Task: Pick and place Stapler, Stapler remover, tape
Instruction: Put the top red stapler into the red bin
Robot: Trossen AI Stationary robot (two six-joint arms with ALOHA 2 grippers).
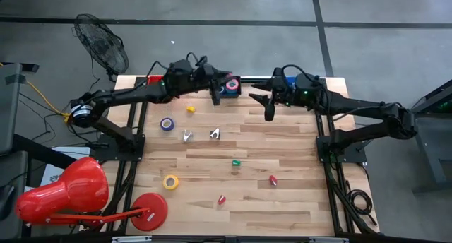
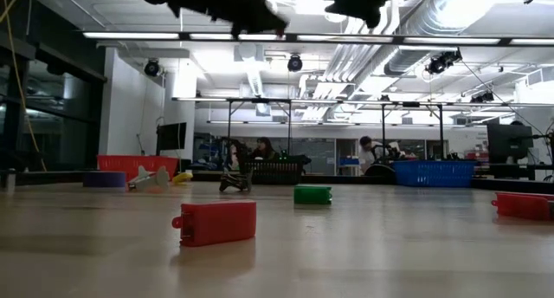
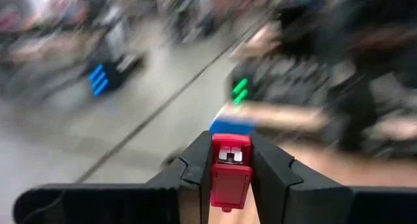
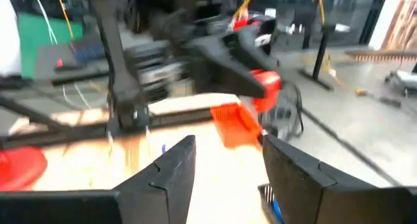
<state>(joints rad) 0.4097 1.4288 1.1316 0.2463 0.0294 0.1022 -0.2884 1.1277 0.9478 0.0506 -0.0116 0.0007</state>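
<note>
From above, I read no brand or writing on anything. My left gripper (image 1: 216, 96) sits at the far edge of the pale wooden plank table (image 1: 296, 200), just beside a dark bin (image 1: 232, 85) with tape rolls in it. My right gripper (image 1: 268, 109) hangs near the far right corner by a blue basket (image 1: 281, 79). On the planks lie a blue tape roll (image 1: 167, 123), a yellow tape roll (image 1: 170, 181), two metal staple removers (image 1: 187, 135) (image 1: 215, 133), a green stapler (image 1: 236, 162) and two red staplers (image 1: 272, 180) (image 1: 221, 199). A red desk lamp (image 1: 63, 193) stands at the near left corner, with a floor fan (image 1: 102, 42) off the table on grey concrete.

At table height, I see a boxy red stapler (image 2: 216, 222) closest, the green one (image 2: 312, 194) behind it, and an open hall with strip lights, ducts and seated people beyond.

Through the left wrist camera, the fingers (image 3: 273, 178) are clamped narrow on a small red plastic stapler (image 3: 230, 168), standing upright between them.

Through the right wrist camera, the fingers (image 4: 171, 175) stand apart with nothing between them; an orange bin (image 4: 236, 124) lies beyond.
</note>
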